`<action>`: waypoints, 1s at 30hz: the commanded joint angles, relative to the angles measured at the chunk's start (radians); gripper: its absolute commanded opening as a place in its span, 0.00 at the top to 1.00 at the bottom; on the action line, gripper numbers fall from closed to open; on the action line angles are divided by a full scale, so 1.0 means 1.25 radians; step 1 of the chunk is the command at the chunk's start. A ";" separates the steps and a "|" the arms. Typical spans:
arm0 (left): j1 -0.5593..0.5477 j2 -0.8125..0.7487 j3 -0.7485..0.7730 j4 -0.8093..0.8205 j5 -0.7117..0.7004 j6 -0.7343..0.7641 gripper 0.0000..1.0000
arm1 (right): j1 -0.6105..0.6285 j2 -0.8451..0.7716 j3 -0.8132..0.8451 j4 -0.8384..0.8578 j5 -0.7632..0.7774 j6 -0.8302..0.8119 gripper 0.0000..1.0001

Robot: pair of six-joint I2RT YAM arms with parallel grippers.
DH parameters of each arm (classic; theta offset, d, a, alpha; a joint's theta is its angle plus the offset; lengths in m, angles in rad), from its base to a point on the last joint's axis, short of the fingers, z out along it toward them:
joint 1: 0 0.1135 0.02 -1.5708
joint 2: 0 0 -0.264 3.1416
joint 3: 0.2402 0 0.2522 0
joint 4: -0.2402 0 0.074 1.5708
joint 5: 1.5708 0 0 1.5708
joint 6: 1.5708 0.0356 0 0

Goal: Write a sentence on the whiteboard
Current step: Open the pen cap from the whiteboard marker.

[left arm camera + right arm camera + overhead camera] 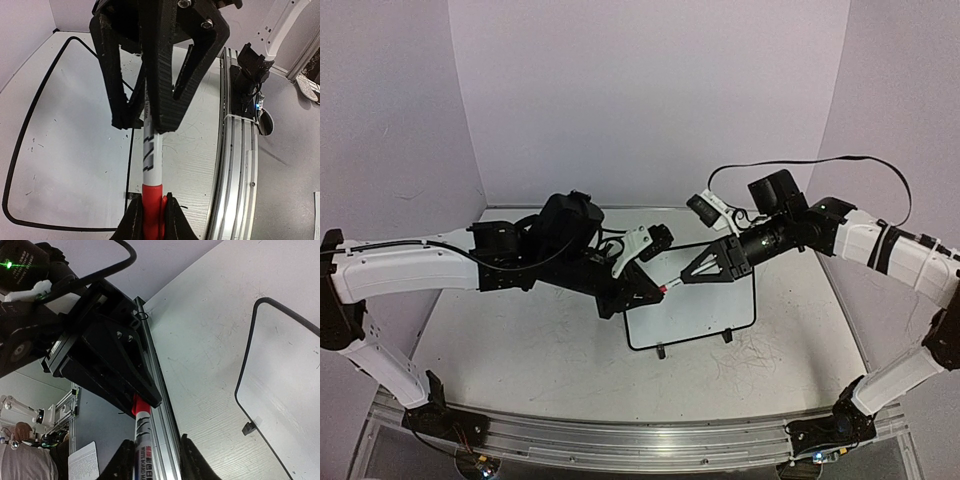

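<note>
1. Clamping the marker's red cap (pixel 151 197), the left end effector (pixel 150 220) is closed tight.
2. Straddling the barrel (pixel 142 435) coaxially, the right end effector (pixel 156 442) has an uncertain grip.
3. Beneath both, the whiteboard (pixel 695 318) lies blank on the worktop (pixel 520 350).

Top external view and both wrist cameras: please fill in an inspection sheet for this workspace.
Surface: white tabletop, scuffed, with scribble marks on its right side.
Job's things: whiteboard lies flat, no writing seen; marker held in the air between both arms.
Clutter: nothing seen.
Grippers: left gripper fingers shut on the marker's red end; right gripper fingers straddle its white barrel, grip unclear.
Cables: black cable loops above the right arm.
Surroundings: plain walls; aluminium rail along the near edge.
</note>
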 commanded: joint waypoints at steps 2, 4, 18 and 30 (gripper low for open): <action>0.002 0.004 0.036 -0.009 0.019 0.010 1.00 | 0.003 0.015 0.036 -0.049 -0.025 -0.068 0.76; 0.002 0.004 0.037 -0.010 0.020 0.009 1.00 | 0.003 0.020 0.039 -0.053 -0.024 -0.077 0.77; 0.002 0.011 0.038 -0.010 0.023 0.002 1.00 | 0.009 0.029 0.040 -0.034 -0.051 -0.067 0.79; 0.002 0.007 0.026 -0.010 0.013 0.003 1.00 | 0.009 0.008 0.015 0.018 -0.064 -0.014 0.64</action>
